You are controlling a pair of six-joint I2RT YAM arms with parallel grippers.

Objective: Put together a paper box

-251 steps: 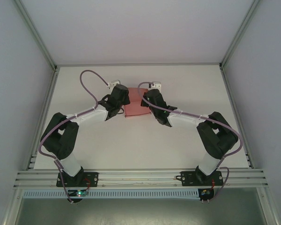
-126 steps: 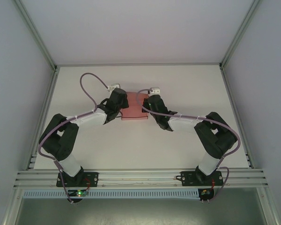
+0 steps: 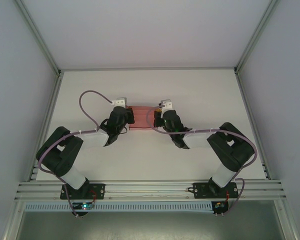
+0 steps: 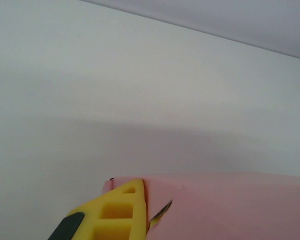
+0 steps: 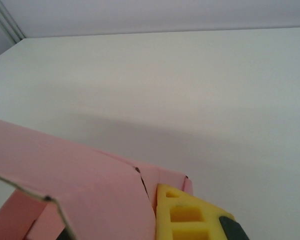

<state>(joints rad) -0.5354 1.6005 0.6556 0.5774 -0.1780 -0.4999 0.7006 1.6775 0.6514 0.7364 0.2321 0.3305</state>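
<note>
At the far middle of the table (image 3: 140, 160), seen from above, the paper box (image 3: 141, 119) shows as a narrow pink band between my two arms. The left gripper (image 3: 129, 116) takes its left end and the right gripper (image 3: 159, 116) its right end. Both arms reach inward so that the card is spanned between them, well away from the walls. I judge that this symmetric hold keeps the thin card taut and steady while a panel is folded; which fold is in hand I cannot tell from here.

Left wrist view: the left yellow finger (image 4: 121, 214) lies flat against the near corner of the pink card, whose face runs off to the right along the lower edge of the picture. The jaws are closed on the card's end, pinching it. A soft shadow lies on the white table beyond, which suggests that the card is held a little above the surface and does not rest on it.

Right wrist view: the right yellow finger (image 5: 189, 219) presses against a short pink flap at the card's corner, the jaws likewise closed on it. To the left a broad panel slopes across, and a second wall shows beneath it with a hollow between, so the sheet is partly folded into a sleeve. The end nearest this camera looks open; I judge the assembly to be about midway.
</note>
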